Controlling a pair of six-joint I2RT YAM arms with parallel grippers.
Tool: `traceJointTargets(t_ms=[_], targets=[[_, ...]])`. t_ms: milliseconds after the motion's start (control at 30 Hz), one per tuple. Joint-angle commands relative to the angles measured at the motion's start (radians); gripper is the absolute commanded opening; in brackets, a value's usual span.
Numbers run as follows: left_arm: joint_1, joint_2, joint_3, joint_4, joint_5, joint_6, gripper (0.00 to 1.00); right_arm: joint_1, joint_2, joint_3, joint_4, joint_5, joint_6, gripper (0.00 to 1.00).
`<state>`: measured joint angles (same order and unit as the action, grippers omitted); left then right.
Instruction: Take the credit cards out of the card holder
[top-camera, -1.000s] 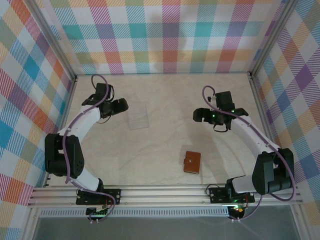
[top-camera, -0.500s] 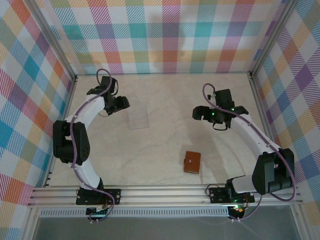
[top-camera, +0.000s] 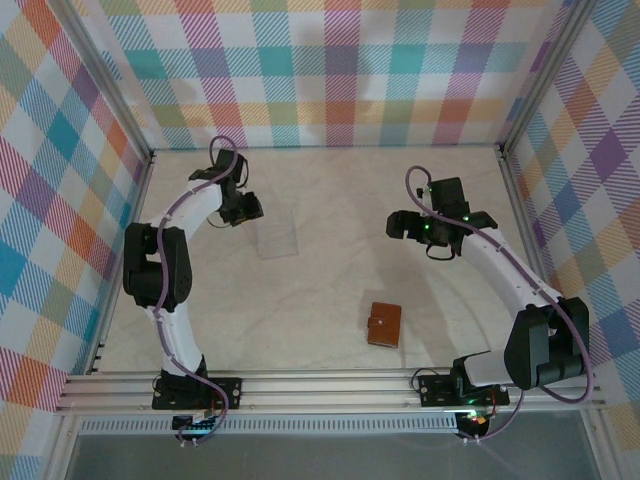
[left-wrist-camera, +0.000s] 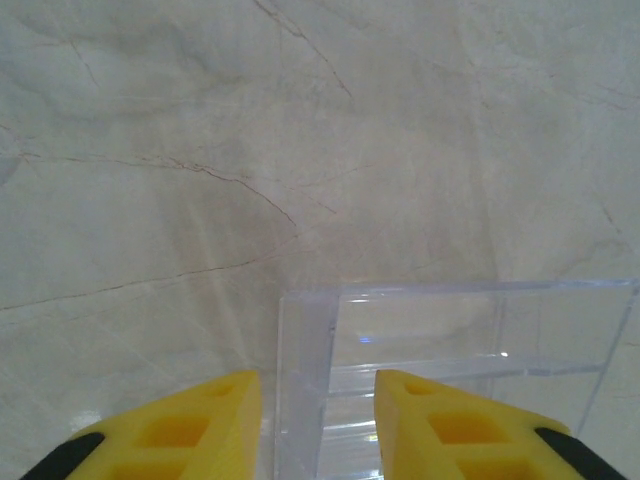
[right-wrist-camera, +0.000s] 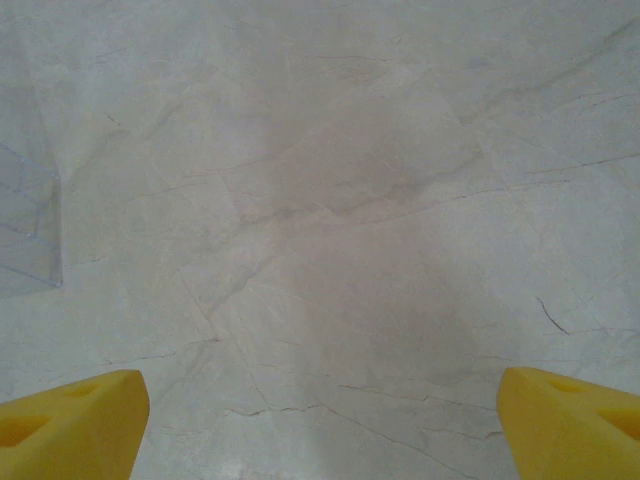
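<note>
The card holder (top-camera: 384, 325), a small reddish-brown leather wallet, lies folded shut on the table at the front, right of centre. The credit cards are hidden. My left gripper (top-camera: 250, 210) is far from it at the back left. In the left wrist view its yellow fingers (left-wrist-camera: 220, 420) stand on either side of the left wall of a clear plastic stand (left-wrist-camera: 450, 330), with a gap on each side, so the left gripper (left-wrist-camera: 318, 378) is narrowly open. My right gripper (top-camera: 394, 229) hangs wide open over bare table (right-wrist-camera: 320, 250), behind the wallet, with nothing between its fingers.
The clear plastic stand (top-camera: 277, 236) sits on the marble-patterned table left of centre, and its corner shows at the left edge of the right wrist view (right-wrist-camera: 25, 230). Checked walls and metal rails (top-camera: 330, 392) close in the table.
My left arm has straightened and swung its wrist toward the clear stand, and its jaws have narrowed round the stand's wall. The right arm and the wallet have not moved.
</note>
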<state>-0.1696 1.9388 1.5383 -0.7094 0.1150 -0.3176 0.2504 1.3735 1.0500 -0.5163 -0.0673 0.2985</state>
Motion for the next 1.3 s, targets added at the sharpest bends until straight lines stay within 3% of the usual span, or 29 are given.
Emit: traceJointTargets(t_ms=[0, 867, 1267], targets=[[-0.007, 0.027, 0.041, -0.042, 0.013, 0.022, 0.33, 0.007, 0.011, -0.02, 0.007, 0.012, -0.016, 0.91], [-0.021, 0.077, 0.052, -0.05, 0.031, 0.058, 0.03, 0.007, 0.029, -0.038, 0.011, 0.003, -0.005, 0.91], [-0.078, 0.083, 0.093, -0.108, -0.023, 0.031, 0.0, 0.009, 0.029, -0.039, 0.006, 0.004, -0.003, 0.91]])
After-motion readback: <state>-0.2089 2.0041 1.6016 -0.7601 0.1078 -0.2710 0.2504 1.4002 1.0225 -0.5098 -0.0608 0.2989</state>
